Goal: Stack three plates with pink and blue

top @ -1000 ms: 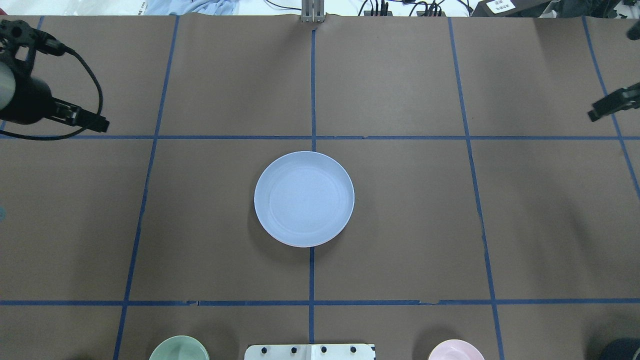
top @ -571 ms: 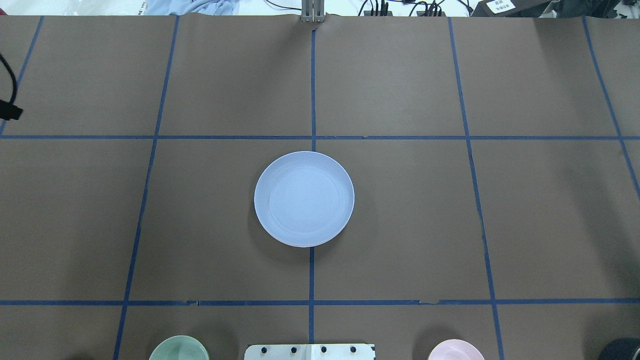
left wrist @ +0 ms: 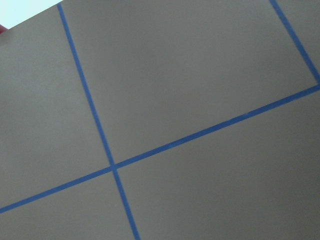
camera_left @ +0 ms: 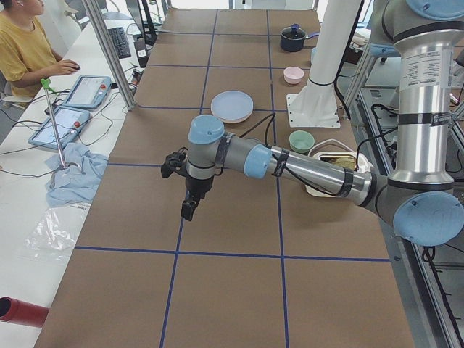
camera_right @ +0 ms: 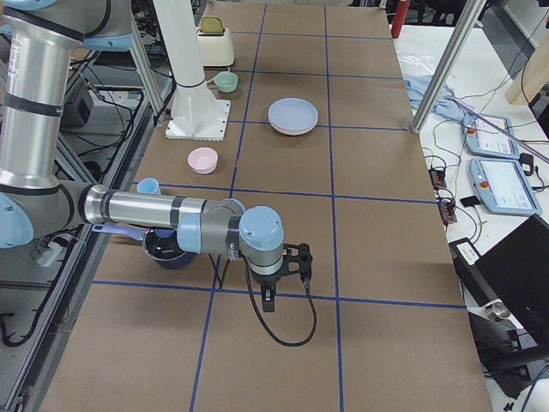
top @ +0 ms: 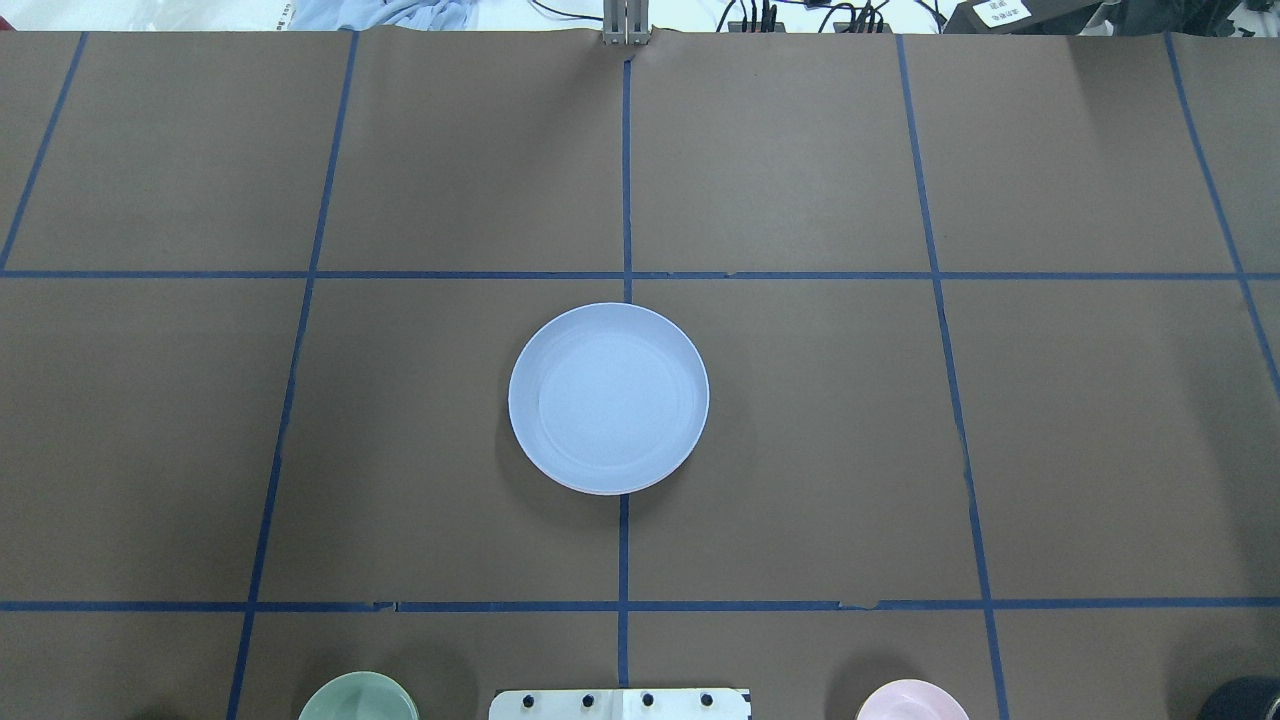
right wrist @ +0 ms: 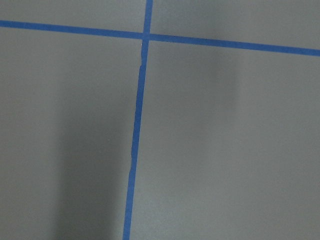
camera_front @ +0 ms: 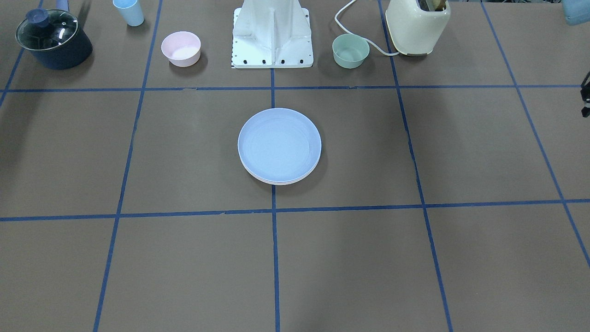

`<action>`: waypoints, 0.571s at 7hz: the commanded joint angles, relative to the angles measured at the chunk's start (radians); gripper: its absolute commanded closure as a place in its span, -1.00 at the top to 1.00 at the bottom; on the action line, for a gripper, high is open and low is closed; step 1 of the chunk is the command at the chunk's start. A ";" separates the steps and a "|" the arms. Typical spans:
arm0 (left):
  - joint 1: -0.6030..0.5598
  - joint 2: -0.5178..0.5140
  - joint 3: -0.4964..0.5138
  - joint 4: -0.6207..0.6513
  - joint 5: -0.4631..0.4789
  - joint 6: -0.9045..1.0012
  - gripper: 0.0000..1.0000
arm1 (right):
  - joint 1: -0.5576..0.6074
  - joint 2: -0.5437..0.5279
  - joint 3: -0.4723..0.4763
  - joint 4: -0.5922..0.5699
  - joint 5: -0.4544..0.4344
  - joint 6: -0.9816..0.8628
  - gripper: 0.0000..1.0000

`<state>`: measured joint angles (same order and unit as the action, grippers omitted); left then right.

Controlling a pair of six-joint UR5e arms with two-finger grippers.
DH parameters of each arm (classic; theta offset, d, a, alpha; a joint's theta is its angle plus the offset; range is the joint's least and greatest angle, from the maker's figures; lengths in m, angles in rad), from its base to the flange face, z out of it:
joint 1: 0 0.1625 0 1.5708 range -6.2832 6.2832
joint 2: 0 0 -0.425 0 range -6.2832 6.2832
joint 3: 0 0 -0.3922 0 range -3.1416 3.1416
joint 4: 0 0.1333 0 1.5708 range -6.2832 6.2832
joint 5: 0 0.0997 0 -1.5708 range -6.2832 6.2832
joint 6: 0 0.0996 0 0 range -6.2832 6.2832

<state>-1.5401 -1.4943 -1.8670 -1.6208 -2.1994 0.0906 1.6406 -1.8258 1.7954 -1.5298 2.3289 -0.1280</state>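
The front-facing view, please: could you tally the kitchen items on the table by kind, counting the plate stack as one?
Plate stack: 1, blue on top
Bowls: 2, pink bowl and mint bowl
Cup: 1
Lidded pot: 1
Toaster: 1
Total: 6

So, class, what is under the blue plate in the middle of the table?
Pale rims of stacked plates peek out below the blue plate along its edge farthest from the robot. The blue plate hides the rest, so their colours and number are unclear.
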 commanded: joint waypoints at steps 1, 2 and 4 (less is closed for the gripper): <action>-0.098 0.112 0.034 -0.008 -0.185 0.052 1.00 | 0.004 0.008 0.010 -0.003 -0.003 -0.001 1.00; -0.100 0.136 0.038 -0.008 -0.191 0.046 1.00 | 0.004 0.005 0.010 0.000 -0.002 -0.004 1.00; -0.094 0.155 0.028 -0.004 -0.184 0.047 1.00 | 0.004 -0.001 0.001 0.002 0.007 -0.009 1.00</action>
<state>-1.6361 -1.3508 -1.8384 -1.6271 -2.3803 0.1372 1.6443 -1.8248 1.8013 -1.5287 2.3324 -0.1346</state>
